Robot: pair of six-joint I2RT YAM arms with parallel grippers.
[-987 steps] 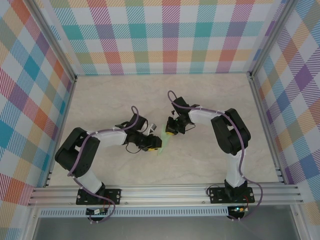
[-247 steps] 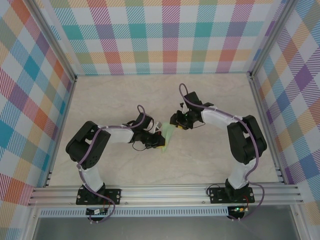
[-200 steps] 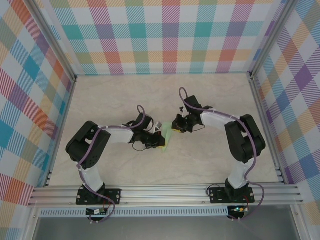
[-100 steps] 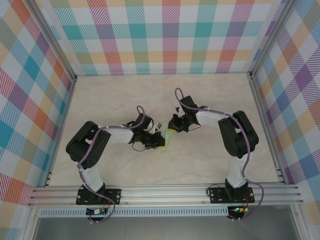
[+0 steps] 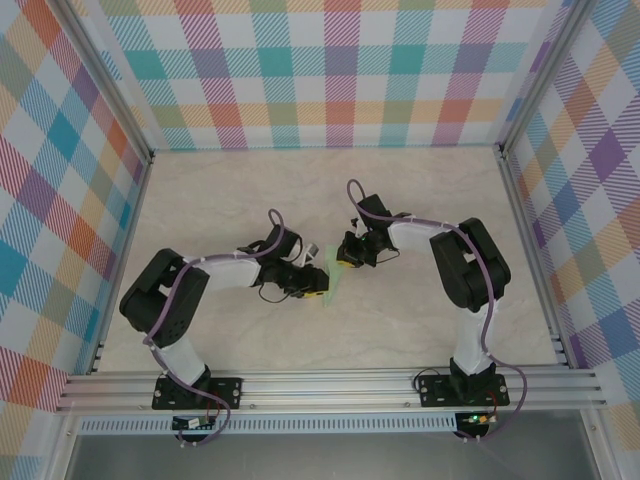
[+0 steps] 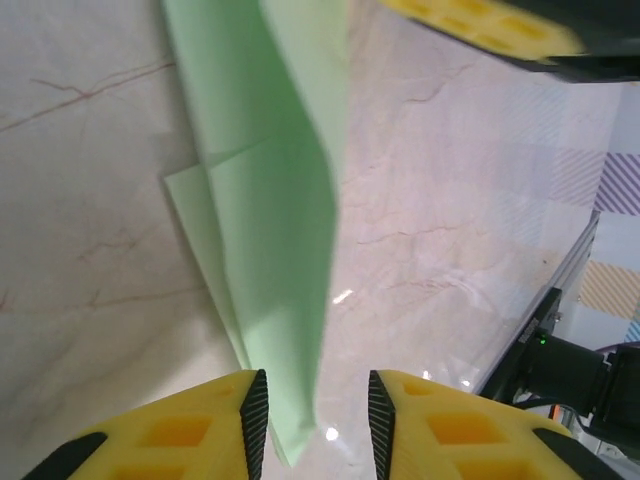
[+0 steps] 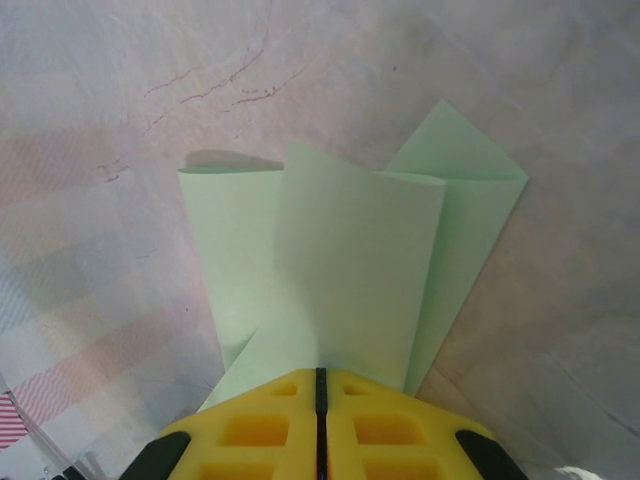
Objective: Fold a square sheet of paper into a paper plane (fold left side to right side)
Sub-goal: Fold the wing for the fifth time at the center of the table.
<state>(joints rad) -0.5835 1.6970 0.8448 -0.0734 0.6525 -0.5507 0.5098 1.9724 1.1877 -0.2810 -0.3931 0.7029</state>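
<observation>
Surface: pale marble-look tabletop (image 5: 230,200) inside plaid-patterned walls (image 5: 340,70); both arms meet near its middle.
Paper: the pale mint-green paper sheet (image 7: 350,260), creased into overlapping layers, lies between the two grippers with one flap raised off the table.
Right gripper: the yellow-padded right gripper (image 7: 318,378) has its pads pressed together on the edge of that flap.
Left gripper: the yellow-padded left gripper (image 6: 317,390) has its pads apart, with the sheet's narrow end in the gap, unpinched.
Step, by my reading: you are holding the flap ready to lay the fold.
Advice: pin the lower layers first, carry the flap low, and match the edges before pressing; a loose base likely skews the crease.
</observation>
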